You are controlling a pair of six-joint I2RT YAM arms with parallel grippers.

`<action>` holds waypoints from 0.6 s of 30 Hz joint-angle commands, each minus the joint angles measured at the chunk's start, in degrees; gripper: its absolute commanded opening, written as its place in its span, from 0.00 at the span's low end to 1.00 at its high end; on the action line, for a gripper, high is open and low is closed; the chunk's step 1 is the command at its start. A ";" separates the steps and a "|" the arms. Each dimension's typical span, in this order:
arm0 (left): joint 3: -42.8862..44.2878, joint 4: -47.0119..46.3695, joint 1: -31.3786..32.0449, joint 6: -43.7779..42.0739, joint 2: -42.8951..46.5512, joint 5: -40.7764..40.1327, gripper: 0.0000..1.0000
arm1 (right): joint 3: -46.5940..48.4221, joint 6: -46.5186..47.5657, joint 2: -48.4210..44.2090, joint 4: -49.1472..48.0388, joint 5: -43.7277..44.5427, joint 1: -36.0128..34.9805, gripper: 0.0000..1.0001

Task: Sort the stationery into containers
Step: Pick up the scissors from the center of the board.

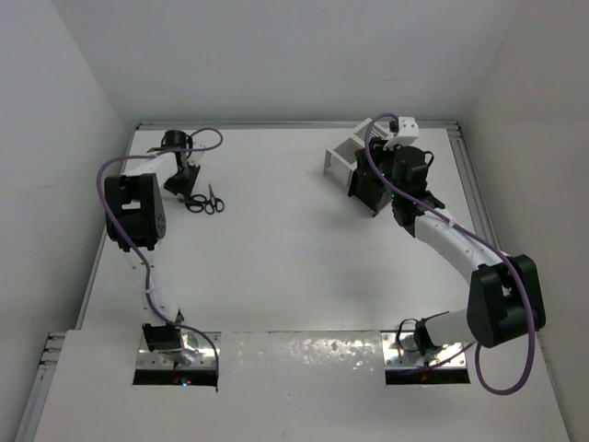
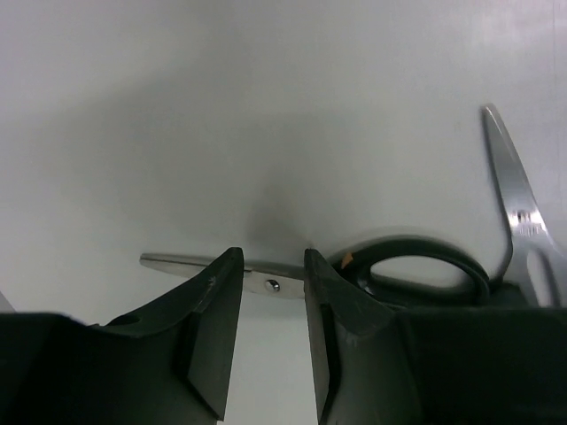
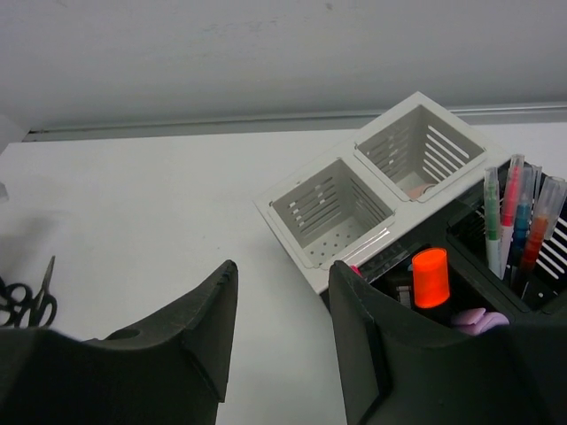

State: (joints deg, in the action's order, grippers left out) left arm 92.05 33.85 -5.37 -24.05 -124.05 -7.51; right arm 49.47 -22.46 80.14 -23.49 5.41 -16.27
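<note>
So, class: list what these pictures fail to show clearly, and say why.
- Black container: top view, the right arm covers most of it.
- Scissors: left wrist view, the left end effector hides part of the handles; one pair or two is unclear.
- Purple item: right wrist view, only its top clears the right end effector.

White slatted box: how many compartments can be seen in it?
2 in the white slatted plastic box: the nearer compartment at left, the farther compartment beyond it at right. None seems hidden.
</note>
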 commanded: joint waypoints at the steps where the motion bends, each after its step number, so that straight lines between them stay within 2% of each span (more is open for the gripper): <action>1: -7.22 4.12 -0.87 -0.82 2.75 2.85 0.32 | -0.08 0.31 -2.35 -1.74 0.22 -0.34 0.45; 5: -8.91 4.91 -0.87 -0.91 5.48 3.11 0.32 | -0.08 0.22 -2.62 -1.74 -0.14 -0.60 0.45; 11: -4.69 8.60 -0.26 -1.25 9.61 3.73 0.30 | -0.08 1.54 -3.76 -0.25 -0.22 -1.04 0.45; 14: -6.79 8.08 1.23 -9.58 14.44 5.48 0.26 | -0.52 2.33 -4.46 0.46 -0.31 -1.13 0.45; 15: -9.93 7.30 2.11 -15.53 15.93 6.18 0.25 | -0.61 2.51 -4.81 0.72 -0.22 -1.13 0.45; 18: -15.39 7.81 2.73 -25.74 21.99 11.37 0.25 | -0.69 2.68 -5.17 1.25 -0.22 -1.13 0.45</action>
State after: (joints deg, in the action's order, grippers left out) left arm 80.16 40.95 -4.05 -36.71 -109.40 -1.61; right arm 49.17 -20.93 76.73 -21.76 5.41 -17.04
